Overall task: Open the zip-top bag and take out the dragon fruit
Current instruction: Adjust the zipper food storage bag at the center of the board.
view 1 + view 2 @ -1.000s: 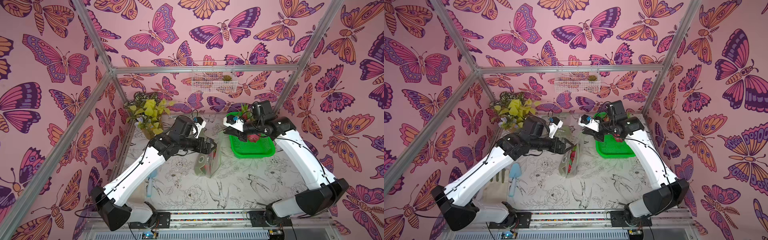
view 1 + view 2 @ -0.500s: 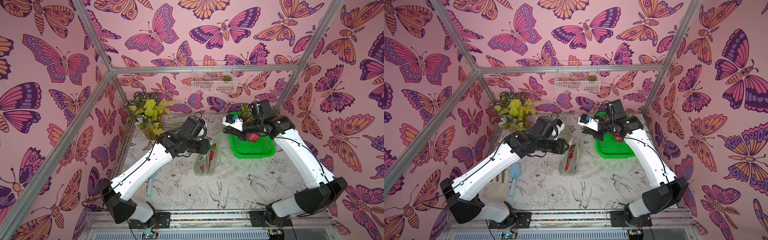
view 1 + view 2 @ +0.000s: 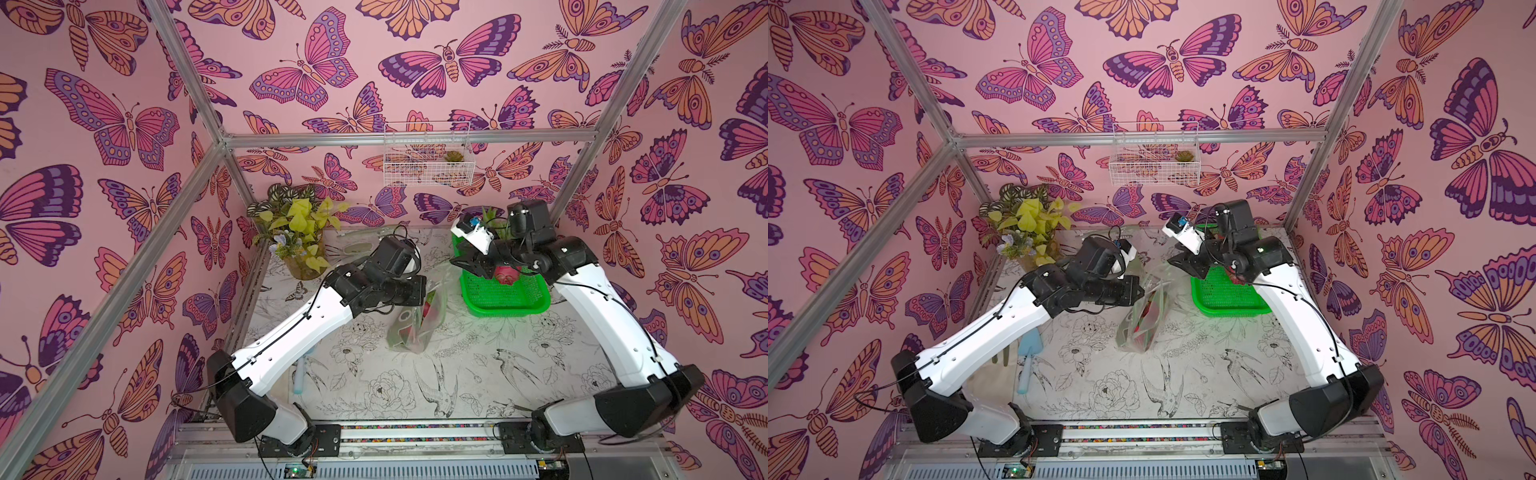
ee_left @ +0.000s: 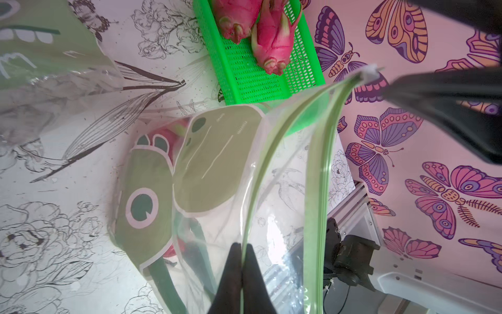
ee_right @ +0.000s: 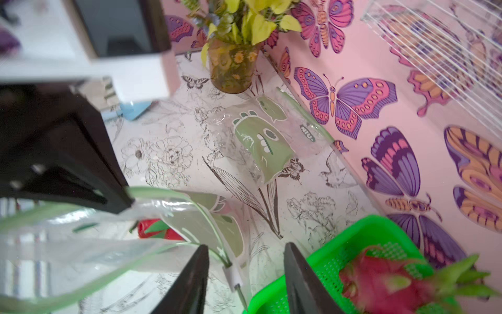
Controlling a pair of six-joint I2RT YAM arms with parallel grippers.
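Clear plastic, green-printed: the zip-top bag (image 3: 411, 328) stands mid-table, one lip clenched by the left gripper (image 4: 241, 248), while the right gripper (image 5: 245, 247) gapes empty beside it. A red dragon fruit (image 5: 152, 231) sits inside; pinching the opposite lip and pulling apart gently should widen the mouth.

Left hand (image 3: 1140, 292) at zip-top bag (image 3: 1144, 324); basket (image 3: 1223, 308) beside.
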